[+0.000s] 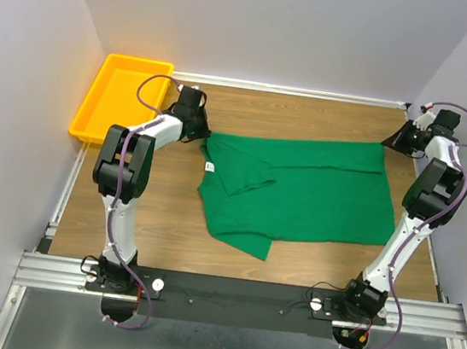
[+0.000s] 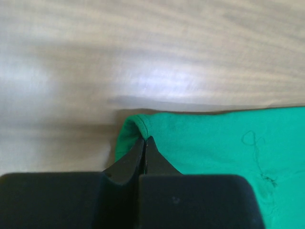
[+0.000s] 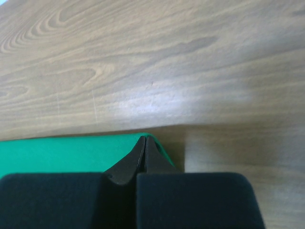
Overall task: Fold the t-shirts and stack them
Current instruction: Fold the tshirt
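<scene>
My left hand point(image 1: 198, 129) is closed tight on the far left corner of the green t-shirt point(image 1: 317, 190). In the left wrist view, the hand point(image 2: 144, 139) has its two dark fingers meeting tip to tip right on the rounded hem of the t-shirt point(image 2: 214, 143), with no gap between them, low over the wood.

My right hand point(image 1: 390, 143) is closed the same way on the far right corner. In the right wrist view, the hand point(image 3: 145, 138) has its fingers pressed together at the very tip of the green cloth point(image 3: 71, 152), with bare tabletop point(image 3: 157, 71) beyond.

The left arm rises from its base at the near edge to a raised elbow. From there the forearm reaches away and to the right, down to the shirt's corner. The right arm climbs along the right side, bends at its elbow and reaches into the far right corner, with the hand turned left toward the cloth.

The shirt lies across the middle of the tabletop point(image 1: 152, 207), its far edge drawn between my two hands. On its left part a flap is folded over on top, and the white neck label point(image 1: 209, 167) shows near the left edge. At the near left a sleeve sticks out flat.

The yellow tray point(image 1: 114, 99) sits in the far left corner, beside the left arm and apart from the shirt.
</scene>
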You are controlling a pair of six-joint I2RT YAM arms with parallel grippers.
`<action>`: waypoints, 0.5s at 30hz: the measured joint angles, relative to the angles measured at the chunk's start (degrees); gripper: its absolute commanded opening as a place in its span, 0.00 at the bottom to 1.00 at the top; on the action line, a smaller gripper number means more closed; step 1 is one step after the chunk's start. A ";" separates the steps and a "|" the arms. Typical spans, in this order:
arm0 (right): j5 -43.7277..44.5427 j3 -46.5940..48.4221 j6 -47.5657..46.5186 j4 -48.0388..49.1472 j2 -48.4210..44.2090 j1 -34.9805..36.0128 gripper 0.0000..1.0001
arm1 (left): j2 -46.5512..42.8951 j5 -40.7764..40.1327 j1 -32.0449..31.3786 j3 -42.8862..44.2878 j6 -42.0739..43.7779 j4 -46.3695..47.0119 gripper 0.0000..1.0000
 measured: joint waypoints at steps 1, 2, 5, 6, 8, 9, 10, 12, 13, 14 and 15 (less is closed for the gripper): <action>0.09 0.72 0.24 0.00 0.50 0.00 0.01 | 0.63 0.04 0.07 1.09 0.00 -0.11 0.00; 0.17 1.86 0.61 0.02 1.31 0.00 0.01 | 1.77 0.04 0.11 3.39 0.00 -0.81 0.00; 0.59 3.54 1.27 0.02 2.47 0.07 0.01 | 4.39 0.04 0.20 8.74 0.00 -2.32 0.00; 0.79 4.20 1.51 -0.02 2.78 0.17 0.01 | 5.53 0.04 0.26 11.15 0.02 -2.71 0.00; 1.01 5.01 1.88 -0.09 3.06 0.28 0.01 | 7.28 0.02 0.50 14.45 0.02 -3.69 0.00; 1.22 5.73 2.32 -0.02 3.30 0.35 0.01 | 7.76 0.02 0.59 15.76 0.02 -4.61 0.00; 1.38 6.16 2.62 -0.04 3.45 0.44 0.01 | 9.38 0.02 0.85 18.67 0.07 -5.31 0.00; 2.01 7.45 3.39 0.00 3.78 0.63 0.02 | 11.39 0.02 1.16 22.34 0.17 -6.80 0.00; 2.51 8.09 3.80 0.00 3.89 0.72 0.10 | 12.22 0.04 1.27 23.89 0.22 -7.63 0.02; 3.21 8.61 4.15 0.02 3.96 0.83 0.19 | 13.25 0.02 1.38 25.77 0.26 -8.33 0.22; 3.91 9.03 4.44 -0.02 3.98 1.01 0.31 | 13.99 0.04 1.46 26.93 0.31 -8.59 0.33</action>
